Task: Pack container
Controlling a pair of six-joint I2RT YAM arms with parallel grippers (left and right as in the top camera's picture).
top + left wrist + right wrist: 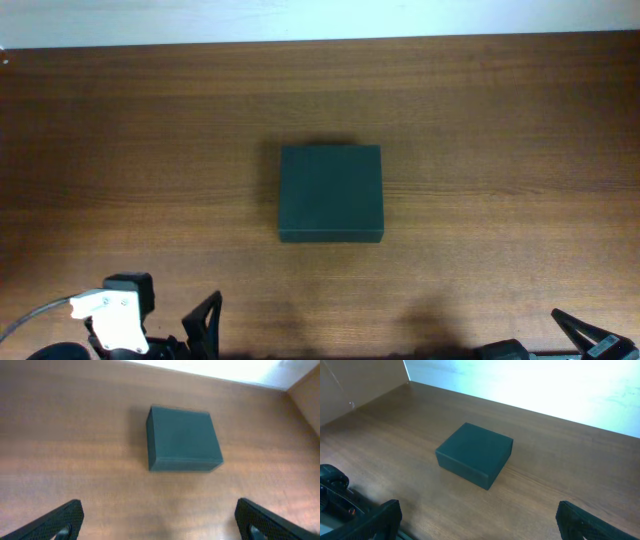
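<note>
The container (331,193) is a dark green-black box, shut, lying flat in the middle of the wooden table. It also shows in the left wrist view (183,439) and in the right wrist view (475,453). My left gripper (159,519) is open and empty, well short of the container, near the table's front edge at the left (205,325). My right gripper (479,517) is open and empty, near the front edge at the right, and only partly in the overhead view (585,340).
The wooden table (150,150) runs back to a pale wall. A board (360,380) stands at the table's left side in the right wrist view. The left arm's base (332,490) shows at the lower left there.
</note>
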